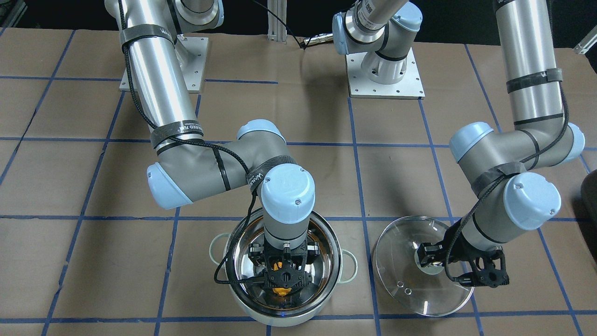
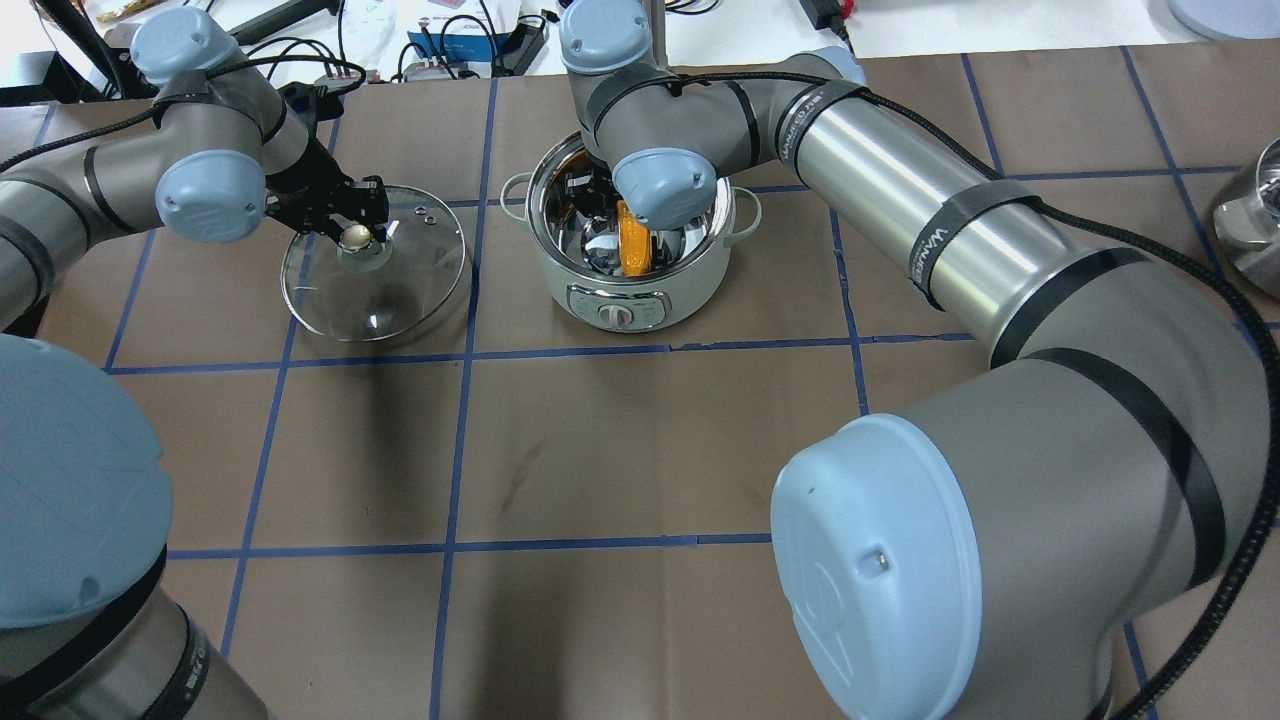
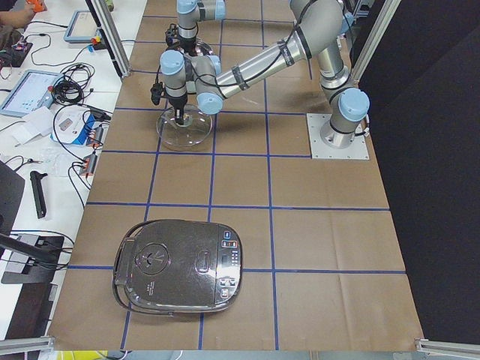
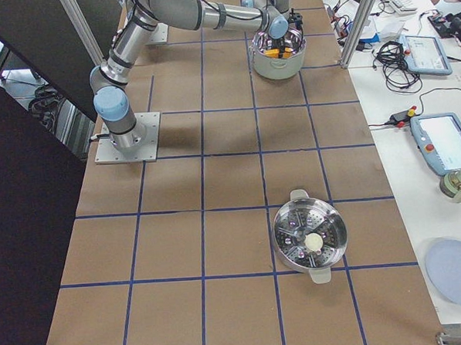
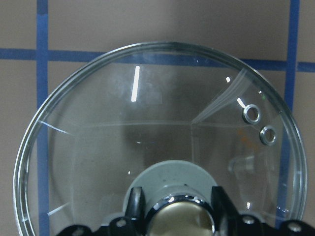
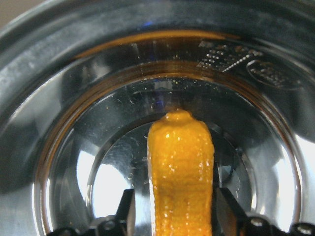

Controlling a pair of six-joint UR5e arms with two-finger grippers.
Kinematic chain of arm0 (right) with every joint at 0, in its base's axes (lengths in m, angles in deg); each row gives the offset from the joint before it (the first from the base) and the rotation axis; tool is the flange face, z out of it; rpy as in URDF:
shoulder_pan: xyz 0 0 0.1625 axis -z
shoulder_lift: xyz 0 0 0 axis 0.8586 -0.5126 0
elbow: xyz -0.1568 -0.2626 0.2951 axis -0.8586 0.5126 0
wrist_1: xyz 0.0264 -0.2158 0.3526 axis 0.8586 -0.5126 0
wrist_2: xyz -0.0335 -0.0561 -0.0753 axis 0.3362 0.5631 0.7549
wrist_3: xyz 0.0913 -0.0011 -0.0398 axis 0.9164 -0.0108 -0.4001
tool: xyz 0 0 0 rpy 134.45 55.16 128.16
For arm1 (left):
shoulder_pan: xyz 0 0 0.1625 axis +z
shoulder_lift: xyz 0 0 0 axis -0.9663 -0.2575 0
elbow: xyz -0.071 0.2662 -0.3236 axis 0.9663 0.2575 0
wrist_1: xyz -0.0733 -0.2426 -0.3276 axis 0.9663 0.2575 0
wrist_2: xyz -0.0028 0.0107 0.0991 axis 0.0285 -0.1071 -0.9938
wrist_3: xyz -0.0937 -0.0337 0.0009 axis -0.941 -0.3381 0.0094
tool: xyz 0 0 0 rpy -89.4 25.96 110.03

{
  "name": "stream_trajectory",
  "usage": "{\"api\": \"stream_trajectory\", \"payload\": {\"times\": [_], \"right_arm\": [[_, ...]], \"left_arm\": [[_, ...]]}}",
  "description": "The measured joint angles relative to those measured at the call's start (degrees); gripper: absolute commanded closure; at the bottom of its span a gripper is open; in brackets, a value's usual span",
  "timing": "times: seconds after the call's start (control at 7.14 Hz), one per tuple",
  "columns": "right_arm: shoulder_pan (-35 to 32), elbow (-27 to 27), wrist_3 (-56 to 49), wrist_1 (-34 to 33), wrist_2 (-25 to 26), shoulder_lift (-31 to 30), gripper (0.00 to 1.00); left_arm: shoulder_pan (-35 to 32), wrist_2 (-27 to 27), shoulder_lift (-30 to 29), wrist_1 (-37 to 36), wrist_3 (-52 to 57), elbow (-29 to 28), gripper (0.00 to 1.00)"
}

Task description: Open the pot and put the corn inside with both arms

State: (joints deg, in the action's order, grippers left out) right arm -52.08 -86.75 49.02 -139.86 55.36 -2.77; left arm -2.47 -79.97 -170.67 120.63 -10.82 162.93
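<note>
The pot [image 2: 610, 300] stands open at mid table, pale outside, shiny steel inside; it also shows in the front view [image 1: 326, 298]. My right gripper [image 1: 283, 275] reaches down inside it, opening around the yellow-orange corn [image 2: 635, 240]. In the right wrist view the corn [image 6: 181, 167] sticks out between the fingers above the pot's floor. The glass lid [image 2: 400, 290] is held just above the table beside the pot, on my left. My left gripper [image 2: 355, 235] is shut on its metal knob [image 5: 179, 216], with a finger on each side.
A dark rice cooker [image 3: 180, 266] sits at the table's left end. A steel steamer pot [image 4: 310, 238] sits at the right end. The arm base plates [image 1: 387, 79] are at the robot's side. Cables and tablets lie beyond the far edge.
</note>
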Motion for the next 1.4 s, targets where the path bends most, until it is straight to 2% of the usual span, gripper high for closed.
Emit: {"api": "stream_trajectory", "payload": {"times": [0.14, 0.28, 0.56, 0.84, 0.98, 1.12, 1.26, 1.4], "right_arm": [[0.2, 0.08, -0.3, 1.33, -0.16, -2.16, 0.0], [0.75, 0.04, -0.63, 5.76, -0.3, -6.89, 0.0], [3.65, -0.76, -1.31, 19.11, -0.79, -19.32, 0.0], [7.91, -3.18, -4.77, 33.84, -1.0, -30.29, 0.0], [10.96, -7.13, -6.76, 38.07, -1.09, -35.3, 0.0], [13.31, -12.85, -8.4, 36.73, -1.43, -39.62, 0.0], [14.43, -17.42, -9.39, 32.48, -1.72, -42.3, 0.0], [15.15, -18.83, -10.9, 29.71, -2.35, -43.38, 0.0]], "left_arm": [[0.07, 0.11, -0.48, -0.35, -0.44, 0.34, 0.01], [0.1, 0.17, -0.72, -0.55, -0.67, 0.46, 0.0], [-0.4, -0.21, 0.62, 0.52, -0.92, -0.39, 0.0], [-2.34, -0.83, 7.18, 8.23, -2.72, -1.0, 0.0], [-3.84, -0.96, 11.75, 13.98, -5.15, -1.26, 0.0], [-5.96, -1.23, 16.46, 19.9, -7.51, -1.91, 0.0], [-8.12, -2.28, 20.8, 25.39, -8.84, -2.82, 0.0], [-9.77, -3.79, 24.37, 29.8, -9.38, -3.28, 0.0]]}}
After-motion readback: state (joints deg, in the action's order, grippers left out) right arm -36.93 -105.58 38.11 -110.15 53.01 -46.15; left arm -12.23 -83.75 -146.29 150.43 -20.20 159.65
